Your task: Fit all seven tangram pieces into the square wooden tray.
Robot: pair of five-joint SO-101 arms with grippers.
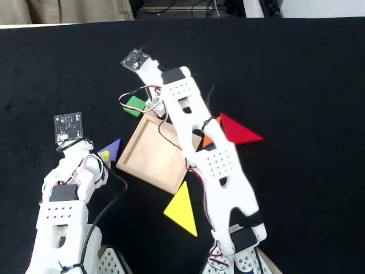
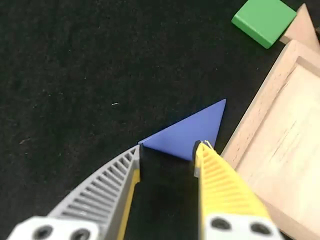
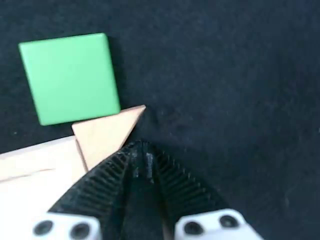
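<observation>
left pincer (image 2: 167, 149): moderately wide, with the grey and yellow tips at a short edge of the blue triangle (image 2: 187, 131).
blue triangle: lies flat on the desk (image 1: 296, 68), one corner just beside the tray wall.
right pincer (image 3: 142, 148): black fingers pressed together, the tip at a pale wood triangle (image 3: 107, 131) that touches the green square (image 3: 70, 77).
tray (image 1: 149, 160): sits between the arms, and its visible floor is bare.
risk, left: the thin triangle will likely skid away instead of lifting, because the tips meet only a low edge. it could also jam against the raised rim.
risk, right: the closed tip may shove the wood triangle into the green square and scatter both.
materials: painted pieces are smooth, flat and sharp-cornered. the tray is light unfinished wood with a lip. the desk is matt black.
elsewhere: the yellow triangle (image 1: 182, 208) and red triangle (image 1: 239, 131) lie outside the tray.
</observation>
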